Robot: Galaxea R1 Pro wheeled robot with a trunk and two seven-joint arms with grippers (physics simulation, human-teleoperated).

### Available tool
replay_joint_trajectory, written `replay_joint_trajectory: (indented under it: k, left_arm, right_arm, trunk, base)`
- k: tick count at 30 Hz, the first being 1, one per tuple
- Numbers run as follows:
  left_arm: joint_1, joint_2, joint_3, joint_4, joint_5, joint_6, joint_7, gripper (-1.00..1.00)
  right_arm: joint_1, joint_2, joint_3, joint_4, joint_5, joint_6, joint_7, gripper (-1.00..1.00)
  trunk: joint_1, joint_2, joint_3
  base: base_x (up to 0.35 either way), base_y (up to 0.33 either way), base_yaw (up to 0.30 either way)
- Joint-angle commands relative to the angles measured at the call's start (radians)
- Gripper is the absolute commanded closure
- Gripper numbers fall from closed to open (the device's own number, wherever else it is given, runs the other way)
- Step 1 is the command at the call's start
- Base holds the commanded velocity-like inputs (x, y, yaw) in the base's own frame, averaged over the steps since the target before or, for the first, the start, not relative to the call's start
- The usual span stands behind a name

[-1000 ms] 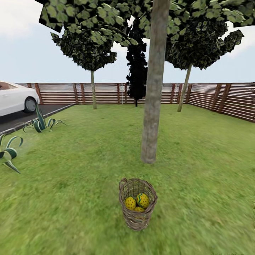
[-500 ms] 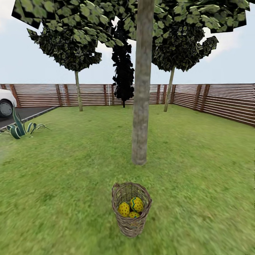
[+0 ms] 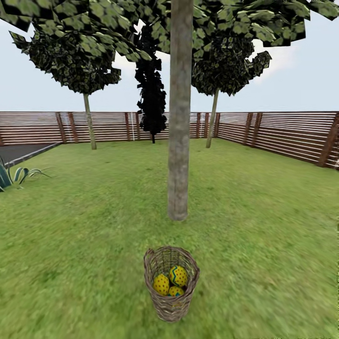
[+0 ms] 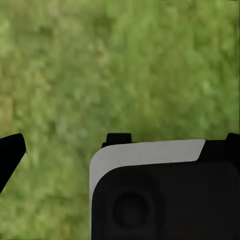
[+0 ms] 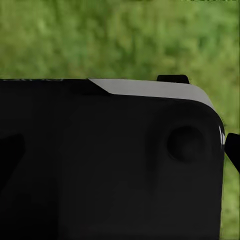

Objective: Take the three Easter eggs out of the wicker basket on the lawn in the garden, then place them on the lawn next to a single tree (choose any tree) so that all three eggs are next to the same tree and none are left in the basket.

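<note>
Brown wicker basket [image 3: 170, 301], yellow dark-dotted egg [image 3: 161, 284], blue-zigzag egg [image 3: 178, 276], mottled green lawn [image 3: 263, 226].

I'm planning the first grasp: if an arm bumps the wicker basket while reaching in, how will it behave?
The wicker basket looks taller than wide and narrows toward its base, so it may tip. Its open weave suggests lightness; it would probably slide on the lawn. The Easter eggs sit low inside, which may steady it.
</note>
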Motion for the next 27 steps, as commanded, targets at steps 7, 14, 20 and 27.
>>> replay_joint_trajectory:
  k: [7, 14, 20, 27]
  left_arm:
    - [0.0, 0.0, -0.002, 0.002, -0.003, -0.041, -0.001, -1.0]
    - [0.0, 0.0, -0.002, 0.002, -0.003, -0.049, -0.001, -1.0]
    - [0.0, 0.0, -0.003, 0.002, -0.003, -0.051, -0.001, -1.0]
    - [0.0, 0.0, -0.003, 0.002, -0.005, -0.053, -0.001, -1.0]
  right_arm:
    - [0.0, 0.0, -0.001, 0.0, 0.0, -0.003, 0.001, -1.0]
    - [0.0, 0.0, -0.001, 0.0, 0.0, -0.003, 0.001, -1.0]
    - [0.0, 0.0, -0.001, 0.0, 0.0, -0.003, 0.001, -1.0]
    - [0.0, 0.0, -0.002, -0.001, 0.0, -0.003, 0.001, -1.0]
  trunk:
    - [0.0, 0.0, -0.003]
    - [0.0, 0.0, -0.005]
    - [0.0, 0.0, -0.005]
    - [0.0, 0.0, -0.005]
  base:
    - [0.066, 0.071, -0.125]
    - [0.121, 0.122, -0.057]
    - [0.131, 0.125, -0.017]
    - [0.053, 0.03, -0.116]
